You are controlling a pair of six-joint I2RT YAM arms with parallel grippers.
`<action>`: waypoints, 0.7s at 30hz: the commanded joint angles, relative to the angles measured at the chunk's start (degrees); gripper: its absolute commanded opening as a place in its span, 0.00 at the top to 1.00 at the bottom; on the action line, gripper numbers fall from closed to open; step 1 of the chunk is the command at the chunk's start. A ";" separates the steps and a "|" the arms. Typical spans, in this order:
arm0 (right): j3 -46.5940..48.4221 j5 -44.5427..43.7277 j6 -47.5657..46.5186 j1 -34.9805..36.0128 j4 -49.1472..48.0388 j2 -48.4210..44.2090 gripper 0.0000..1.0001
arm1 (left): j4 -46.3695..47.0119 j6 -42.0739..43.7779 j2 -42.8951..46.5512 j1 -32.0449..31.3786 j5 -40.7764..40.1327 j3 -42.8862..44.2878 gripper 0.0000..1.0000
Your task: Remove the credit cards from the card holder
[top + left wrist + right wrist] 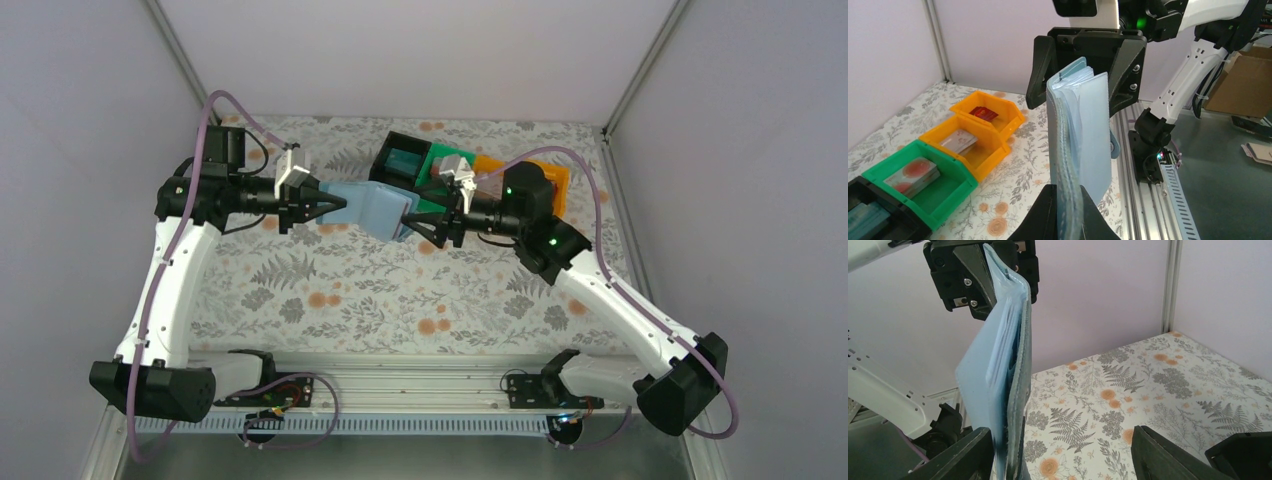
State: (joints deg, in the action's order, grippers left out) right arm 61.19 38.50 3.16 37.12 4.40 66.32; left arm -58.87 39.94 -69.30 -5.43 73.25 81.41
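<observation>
While left end effector clamps card holder edge, right end effector fingers apart around opposite end.

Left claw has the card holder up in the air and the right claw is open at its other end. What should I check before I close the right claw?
1. Left claw grip on the card holder: clamped on one edge, ok.
2. Right claw open: fingers wide apart, ok.
3. Card holder centred in the right claw: it hangs close to one finger, not ok.
4. Card holder clear of the table: ok.
5. A card showing in the pockets to pinch: cannot tell.
</observation>
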 commanded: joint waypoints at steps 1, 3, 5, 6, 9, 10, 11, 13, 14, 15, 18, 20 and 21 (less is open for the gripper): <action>0.97 1.08 -0.37 -0.47 0.89 0.11 0.30 | 0.74 1.64 1.11 -0.19 3.97 0.04 0.98; 0.99 1.03 -1.01 -0.55 1.38 0.07 0.30 | 0.50 1.92 1.23 -0.19 4.17 0.32 0.97; 0.88 0.62 -1.48 -0.90 1.86 -0.25 0.30 | -0.03 2.53 1.13 -0.19 4.26 0.50 0.98; 0.84 0.41 -1.38 -1.15 1.81 -0.42 0.30 | -0.09 2.52 1.18 -0.24 4.27 0.51 0.98; 1.23 1.56 -0.98 -1.42 1.74 -0.33 0.30 | -0.17 2.75 1.03 -0.20 4.53 0.37 0.97; 1.35 1.68 -0.96 -1.44 1.81 -0.42 0.29 | -0.23 2.81 1.01 -0.19 4.60 0.34 0.98; 1.45 1.80 -1.10 -1.52 1.83 -0.53 0.30 | -0.25 2.78 1.02 -0.19 4.69 0.41 0.98; 1.54 2.15 -1.52 -1.55 1.96 -0.69 0.29 | -0.45 2.90 1.03 -0.19 4.86 0.42 0.98; 1.61 2.00 -1.38 -1.67 2.07 -0.61 0.29 | -0.51 2.99 1.06 -0.19 4.88 0.40 0.98; 1.83 1.87 -1.09 -1.70 2.25 -0.52 0.29 | -0.43 2.91 1.08 -0.27 4.84 0.34 0.97; 2.47 2.26 -0.09 -1.68 1.87 0.48 0.30 | -0.11 2.58 0.93 -0.28 4.88 0.16 0.98; 2.58 2.70 0.14 -1.70 1.31 1.17 0.30 | -0.18 2.68 1.04 -0.37 4.52 0.05 0.97; 2.80 2.38 0.44 -1.70 0.92 1.54 0.32 | -0.11 2.66 1.12 -0.37 4.41 0.07 0.98</action>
State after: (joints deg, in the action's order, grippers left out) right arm 61.91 40.07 2.50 35.94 5.87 66.65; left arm -59.18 40.82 -69.30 -5.48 74.43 81.43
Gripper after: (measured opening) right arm 0.699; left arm 0.050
